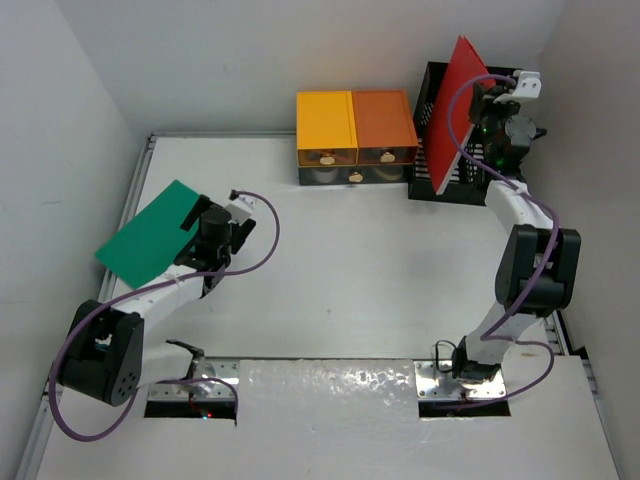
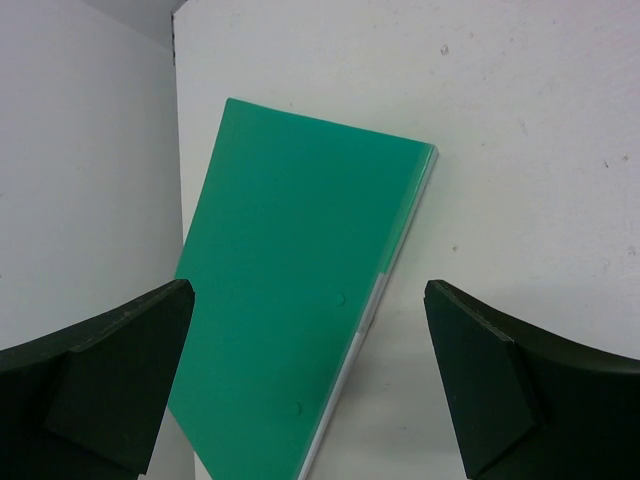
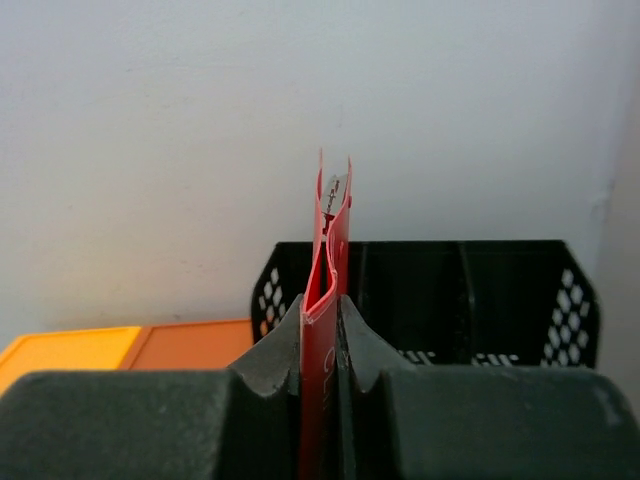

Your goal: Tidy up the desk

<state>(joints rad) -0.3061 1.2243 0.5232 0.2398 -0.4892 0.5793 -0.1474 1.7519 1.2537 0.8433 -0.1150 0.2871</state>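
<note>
The white desk (image 1: pixel 360 270) carries a green folder (image 1: pixel 145 240) lying flat at its left edge. My left gripper (image 1: pixel 195 218) hovers open over the folder's right side. The left wrist view shows the green folder (image 2: pixel 300 290) below and between the wide-apart fingers (image 2: pixel 120 380), none touching it. At the back right, my right gripper (image 1: pixel 480 98) is shut on a red folder (image 1: pixel 450 115), which it holds upright and tilted over the black mesh rack (image 1: pixel 440 185). The right wrist view has the red folder (image 3: pixel 327 240) pinched edge-on between the fingertips of the right gripper (image 3: pixel 320 320), with the rack (image 3: pixel 480 300) behind.
An orange-and-yellow drawer unit (image 1: pixel 355 135) stands at the back centre, just left of the rack. White walls close in the left, back and right sides. Both arm bases sit at the near edge, with cables looping beside each arm.
</note>
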